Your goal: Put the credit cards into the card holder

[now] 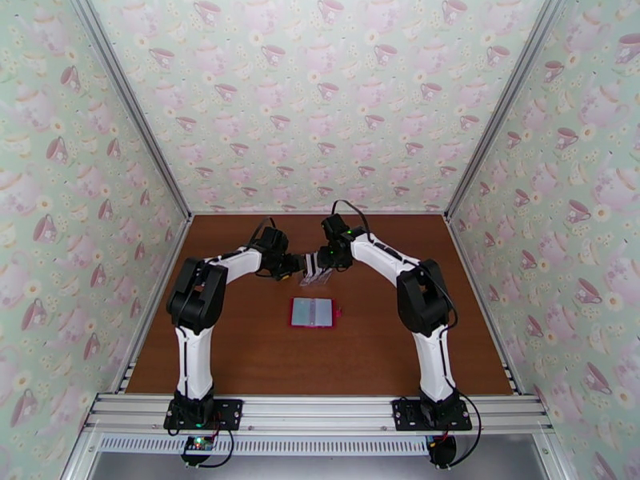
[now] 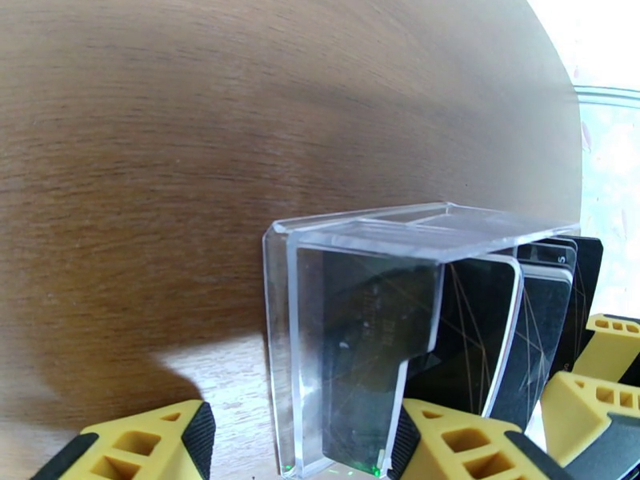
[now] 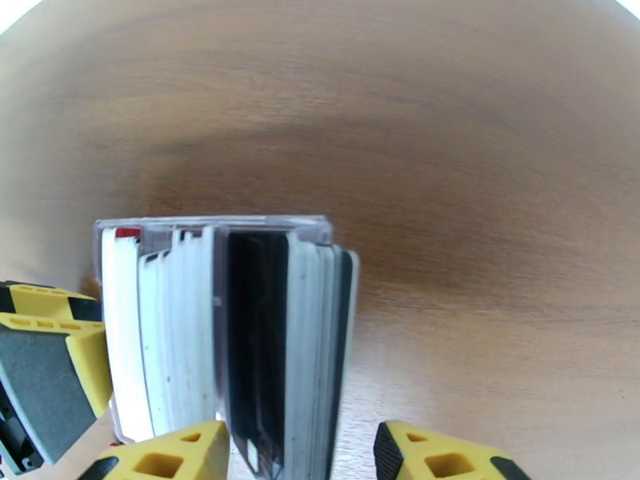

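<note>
Nothing looks loaded: the card holder (image 1: 312, 312) lies open mid-surface, apparently empty. The cards (image 3: 264, 330) stand in the rack (image 2: 360, 234) just beyond it. The left end effector (image 2: 300, 442) straddles the rack's end and the right end effector (image 3: 300, 454) straddles some cards, both half-open and gripping nothing.

The counter (image 1: 240, 354) is brown wood grain; walls (image 1: 320, 90) show pink teacups on pale green. The card holder (image 1: 313, 312) is red, blue-grey inside. The credit cards (image 3: 256, 338) are black and white, the rack (image 2: 292, 354) clear.

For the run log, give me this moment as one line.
left gripper: open, straddling end of clear rack | right gripper: open, straddling black credit cards | card holder: lying open
</note>
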